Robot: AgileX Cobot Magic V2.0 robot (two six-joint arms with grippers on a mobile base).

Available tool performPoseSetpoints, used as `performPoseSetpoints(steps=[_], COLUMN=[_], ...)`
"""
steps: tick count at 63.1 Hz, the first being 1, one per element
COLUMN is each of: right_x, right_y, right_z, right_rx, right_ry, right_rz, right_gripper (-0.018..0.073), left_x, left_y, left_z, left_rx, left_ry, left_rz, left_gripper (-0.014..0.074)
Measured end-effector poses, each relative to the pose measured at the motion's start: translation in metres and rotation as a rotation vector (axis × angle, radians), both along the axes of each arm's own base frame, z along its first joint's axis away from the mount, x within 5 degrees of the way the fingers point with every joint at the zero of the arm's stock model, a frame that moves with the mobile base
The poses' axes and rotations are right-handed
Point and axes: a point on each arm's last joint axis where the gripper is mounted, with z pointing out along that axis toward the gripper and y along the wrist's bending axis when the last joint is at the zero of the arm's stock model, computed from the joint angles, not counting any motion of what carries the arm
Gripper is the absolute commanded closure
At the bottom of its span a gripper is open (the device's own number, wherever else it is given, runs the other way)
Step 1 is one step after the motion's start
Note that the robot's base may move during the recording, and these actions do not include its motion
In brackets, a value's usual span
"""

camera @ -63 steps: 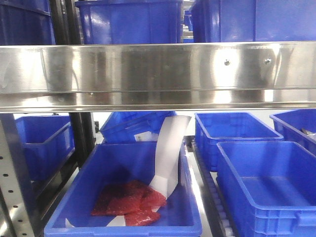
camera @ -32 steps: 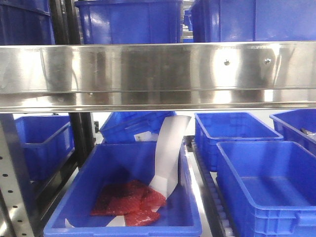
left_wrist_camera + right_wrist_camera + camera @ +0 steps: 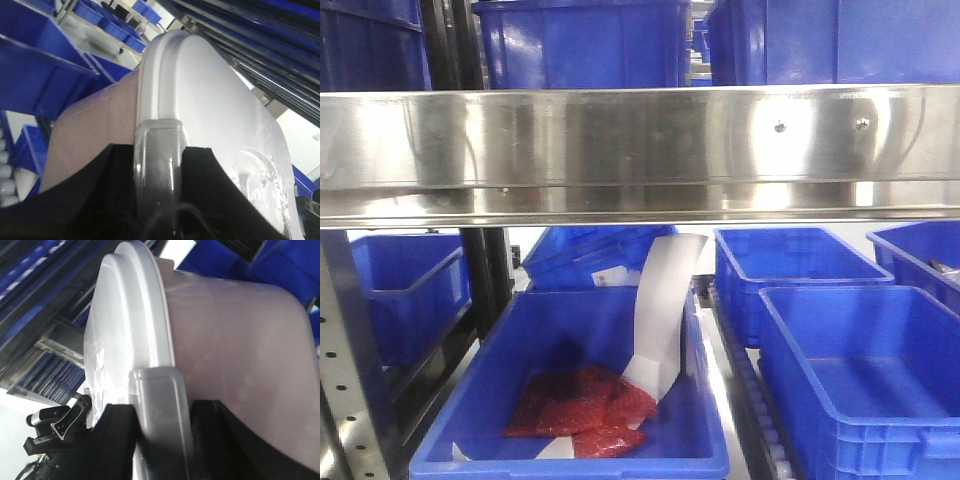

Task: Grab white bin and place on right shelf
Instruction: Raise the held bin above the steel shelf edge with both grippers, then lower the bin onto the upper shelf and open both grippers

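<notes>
Status: you're clamping the white bin (image 3: 200,110) at both ends, left gripper (image 3: 159,170) and right gripper (image 3: 161,420) each closed on one end, long axis running left-right between them; right shelf (image 3: 640,150) is sitting straight ahead.

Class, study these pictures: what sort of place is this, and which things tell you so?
Probably a warehouse or stockroom: a stainless steel rack shelf with perforated uprights, rows of blue plastic crates, and a lidded white bin.
</notes>
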Motion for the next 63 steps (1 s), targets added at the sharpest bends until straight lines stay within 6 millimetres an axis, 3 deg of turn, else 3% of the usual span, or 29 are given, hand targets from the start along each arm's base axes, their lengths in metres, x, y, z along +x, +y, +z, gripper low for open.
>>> performPoseSetpoints(steps=[7, 20, 41, 50, 54, 63], right_x=[0.022, 0.064, 0.107, 0.115, 0.117, 0.116], right_y=[0.008, 0.016, 0.021, 0.021, 0.022, 0.027], right_z=[-0.017, -0.031, -0.059, -0.073, -0.075, -0.074], right_rx=[-0.001, -0.009, -0.013, -0.003, 0.004, 0.009], right_ry=[0.055, 0.067, 0.107, 0.139, 0.143, 0.134], right_rz=[-0.017, -0.035, -0.025, -0.022, -0.014, 0.016], right_gripper=[0.0427, 0.0427, 0.0425, 0.0410, 0.0361, 0.0032], left_x=[0.022, 0.057, 0.085, 0.090, 0.090, 0.090], left_y=[0.002, 0.006, 0.009, 0.010, 0.010, 0.010], left_z=[-0.019, -0.053, -0.089, -0.094, -0.094, -0.095], left_rx=[-0.006, -0.063, -0.084, -0.085, -0.076, -0.048], left_ry=[0.062, 0.171, 0.267, 0.276, 0.268, 0.254], left_rz=[0.022, 0.049, 0.079, 0.084, 0.084, 0.085], left_gripper=[0.0722, 0.0722, 0.0701, 0.0561, 0.0454, 0.0225])
